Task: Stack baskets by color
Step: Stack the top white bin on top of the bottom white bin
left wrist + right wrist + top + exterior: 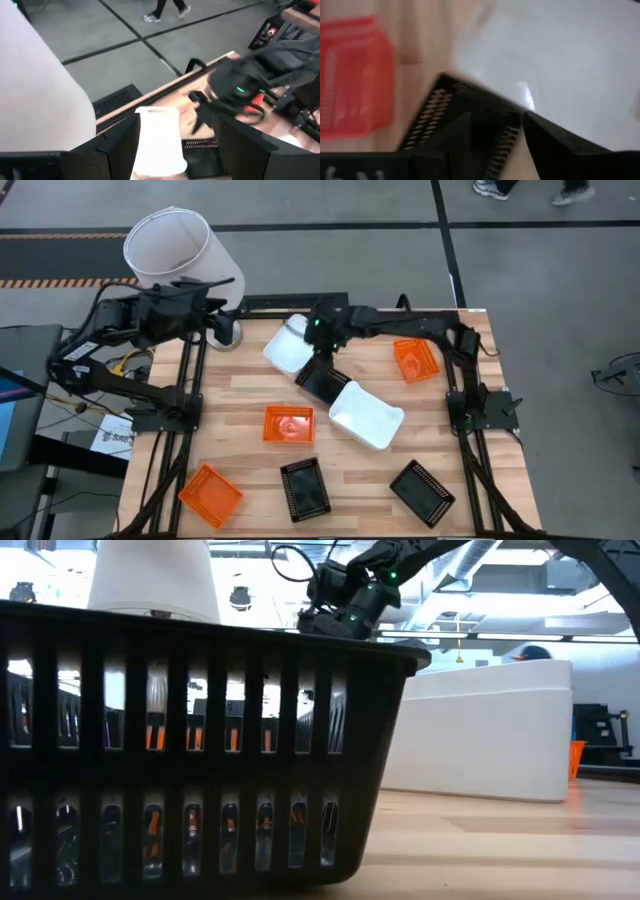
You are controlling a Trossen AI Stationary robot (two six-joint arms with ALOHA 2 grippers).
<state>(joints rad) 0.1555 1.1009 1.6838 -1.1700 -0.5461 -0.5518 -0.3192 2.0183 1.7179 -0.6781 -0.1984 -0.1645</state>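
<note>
3 orange baskets [288,424], 3 black baskets [304,488] and 2 visible white baskets [366,416] are lying scattered on the table; 1 black basket [322,381] is sitting tilted between the white ones.

no legible txt, labels or nos.

Grey floor [330,205] crossed by dark seam lines surrounds the wooden table [240,400]. At 11 o'clock from the table, a large white cylindrical lampshade [170,248]. At 12 to 1 o'clock, a person's shoes [492,188] on the floor. The low view shows a bright ceiling with exposed ducts [500,580] beyond the table.
</note>
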